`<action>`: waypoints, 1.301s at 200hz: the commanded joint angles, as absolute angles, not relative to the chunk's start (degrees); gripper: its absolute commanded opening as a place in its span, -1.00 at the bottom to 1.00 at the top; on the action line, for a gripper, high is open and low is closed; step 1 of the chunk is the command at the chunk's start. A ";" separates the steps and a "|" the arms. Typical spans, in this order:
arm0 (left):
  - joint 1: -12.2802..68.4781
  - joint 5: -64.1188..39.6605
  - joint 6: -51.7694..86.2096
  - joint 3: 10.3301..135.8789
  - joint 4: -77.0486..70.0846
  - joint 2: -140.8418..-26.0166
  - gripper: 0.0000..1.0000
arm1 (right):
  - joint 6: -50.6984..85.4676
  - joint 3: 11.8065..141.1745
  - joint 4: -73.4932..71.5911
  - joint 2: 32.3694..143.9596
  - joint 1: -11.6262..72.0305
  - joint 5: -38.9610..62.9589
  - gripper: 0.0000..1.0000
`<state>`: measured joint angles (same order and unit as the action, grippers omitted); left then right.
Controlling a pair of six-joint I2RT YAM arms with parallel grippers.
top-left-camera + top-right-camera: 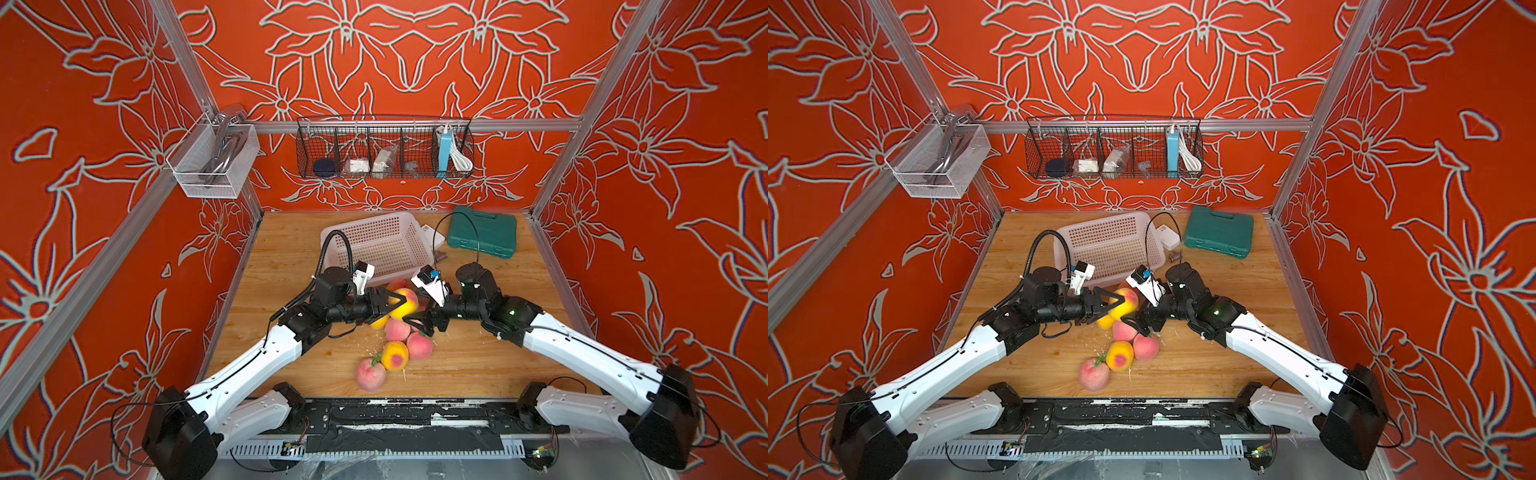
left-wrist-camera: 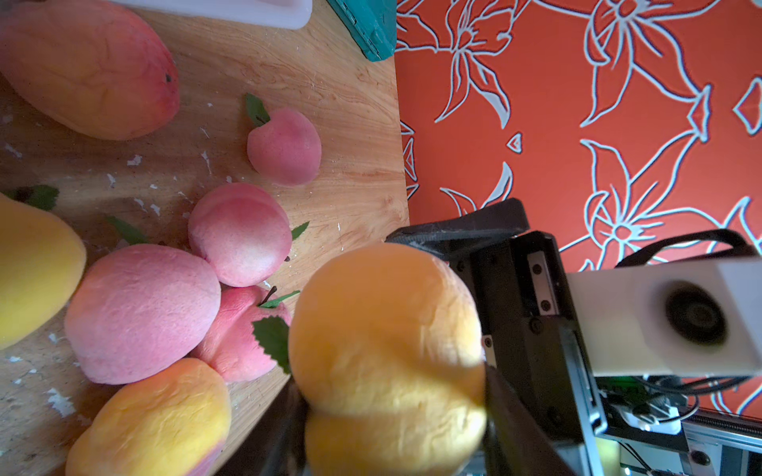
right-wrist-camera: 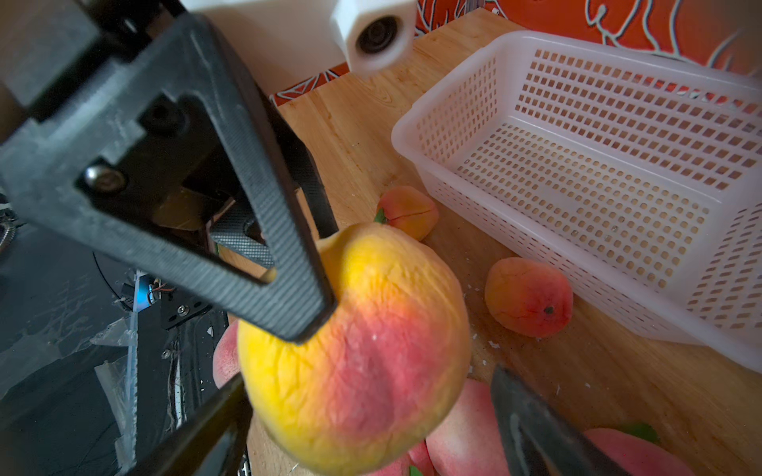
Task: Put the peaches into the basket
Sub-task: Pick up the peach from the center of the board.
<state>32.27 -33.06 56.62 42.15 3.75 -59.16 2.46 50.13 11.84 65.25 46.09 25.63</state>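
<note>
Left fingers [image 1: 392, 305] clenched on a yellow-orange peach [image 1: 407, 302], which is lifted clear of the tabletop [image 1: 478, 361] over the pile. The basket [image 1: 386, 245] is empty, just beyond on the far side. Right fingers [image 1: 417, 324] are spread and hold nothing, just beside the held fruit. In the right wrist view they straddle that same peach [image 3: 354, 350]. Main risk: the two arms are crowded, and if the right fingers close here they could clip the held peach or the left fingertip [image 3: 305, 313] and knock it loose. The skin looks wrinkled and soft under that tip, so the grip may be shallow. A drop lands on the loose peaches [image 1: 397, 329] below and they'd likely roll. The left arm's cable loop [image 1: 332, 245] also hangs over the basket's near side, a possible snag on the carry. Unclear: whether the right fingers aim at the held peach or a pink one under it, since the depth isn't readable. The second left finger is mostly hidden behind the fruit. The wrists cover some peaches, so no reliable count.
</note>
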 commanded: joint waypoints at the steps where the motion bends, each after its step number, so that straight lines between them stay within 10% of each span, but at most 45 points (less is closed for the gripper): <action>1: 32.17 -34.37 56.87 41.27 1.97 -58.83 -0.05 | 2.79 52.36 9.39 66.33 46.41 25.01 0.83; 88: 32.17 -35.20 57.52 40.58 0.37 -58.84 -0.07 | 3.10 51.94 5.93 68.11 46.58 27.93 0.61; 177: 32.17 -34.53 56.23 39.61 1.34 -58.27 -0.04 | 4.14 52.08 2.61 69.15 46.58 34.12 -0.07; 260: 27.30 -27.39 51.87 38.60 12.61 -49.65 0.93 | 2.68 59.77 12.22 73.75 46.02 25.19 -0.23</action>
